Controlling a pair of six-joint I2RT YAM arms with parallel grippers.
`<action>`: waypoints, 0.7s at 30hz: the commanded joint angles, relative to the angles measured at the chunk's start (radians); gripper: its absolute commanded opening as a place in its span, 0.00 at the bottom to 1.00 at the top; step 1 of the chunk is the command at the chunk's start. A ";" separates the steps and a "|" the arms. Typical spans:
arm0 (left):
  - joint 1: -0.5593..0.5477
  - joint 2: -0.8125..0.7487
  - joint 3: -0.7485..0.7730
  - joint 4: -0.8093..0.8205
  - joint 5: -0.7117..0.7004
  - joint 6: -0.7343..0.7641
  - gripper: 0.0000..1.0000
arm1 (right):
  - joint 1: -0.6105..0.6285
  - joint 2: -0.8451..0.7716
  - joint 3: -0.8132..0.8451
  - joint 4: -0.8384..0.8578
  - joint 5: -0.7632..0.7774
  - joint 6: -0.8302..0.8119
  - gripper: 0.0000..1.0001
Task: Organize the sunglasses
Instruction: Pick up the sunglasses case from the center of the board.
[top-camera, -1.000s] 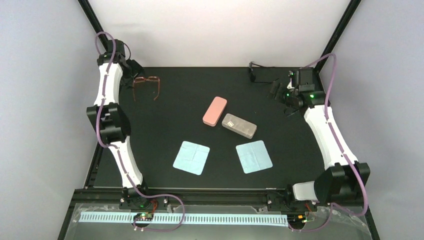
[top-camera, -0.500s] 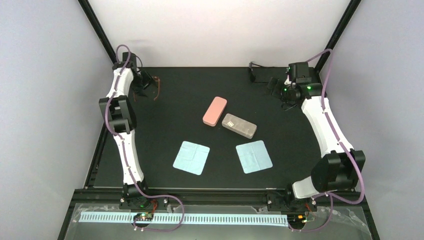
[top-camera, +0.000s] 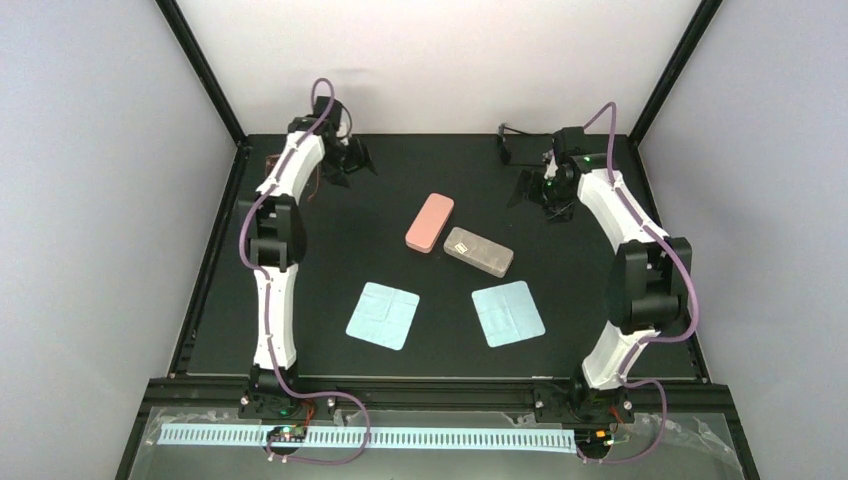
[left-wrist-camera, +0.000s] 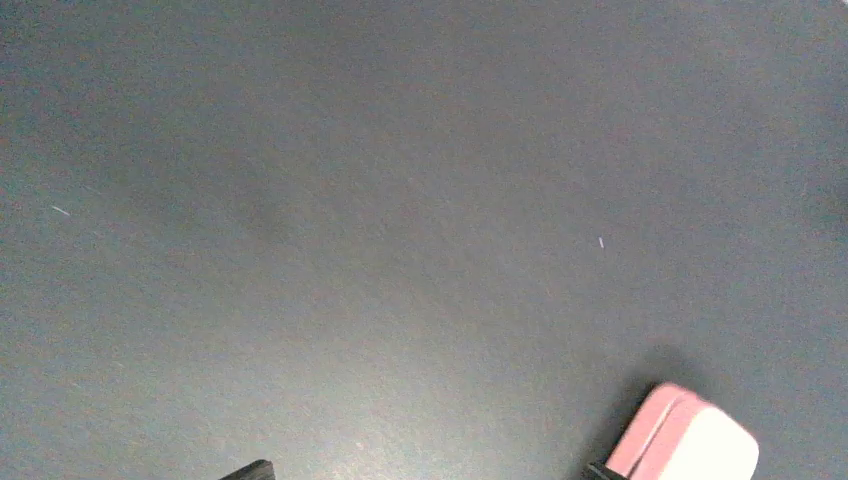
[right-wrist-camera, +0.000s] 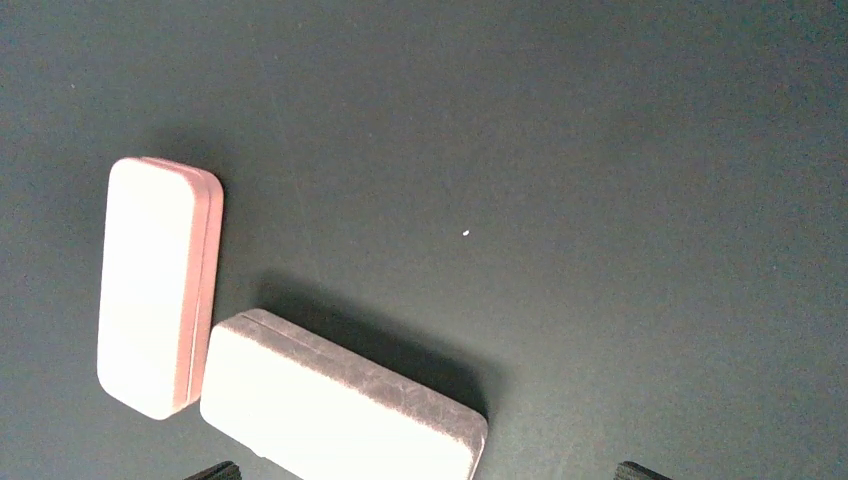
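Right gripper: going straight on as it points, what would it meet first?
Probably the grey case, straight ahead of the right gripper in its wrist view; the pink case lies to its left. Depth is unclear.

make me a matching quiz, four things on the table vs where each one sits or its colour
Things:
1 pink case
2 grey case
3 left cloth
4 sunglasses

Places or colours:
a far edge, right side
b light blue, near side
c centre, right of the pink one
d centre, left of the grey one

Pairs: 1-d, 2-c, 3-b, 4-a
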 joint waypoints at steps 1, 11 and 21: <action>-0.092 -0.093 -0.033 -0.026 -0.043 0.039 0.81 | 0.008 -0.007 0.027 -0.059 -0.024 -0.027 0.99; -0.326 -0.180 -0.216 -0.023 -0.151 0.141 0.91 | 0.007 -0.180 -0.261 0.030 -0.074 -0.063 0.99; -0.419 -0.127 -0.236 -0.062 -0.155 0.202 0.99 | 0.008 -0.356 -0.400 0.018 -0.101 -0.089 1.00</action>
